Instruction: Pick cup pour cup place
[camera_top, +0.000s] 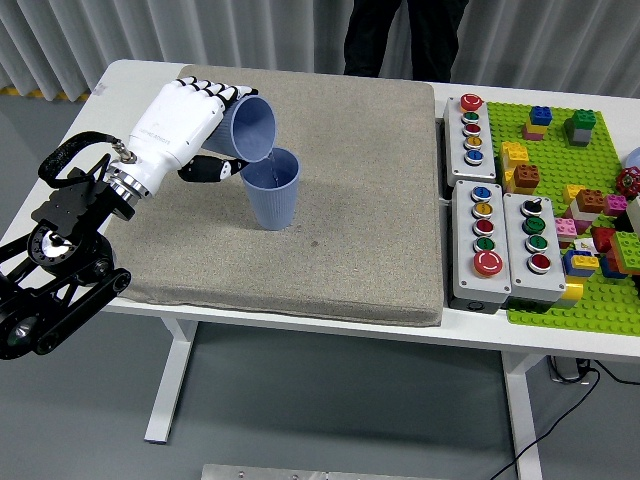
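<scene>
Grey mat on white table, pleated curtain behind

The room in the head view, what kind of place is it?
Probably a robotics test lab: a white table with a grey mat, push-button boxes and a green brick baseplate, grey curtains behind.

Left hand gripping tilted blue cup, rim over upright cup, grey mat

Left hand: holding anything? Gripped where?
Left hand grips the tilted blue cup around its body, lip over the standing cup.
</scene>
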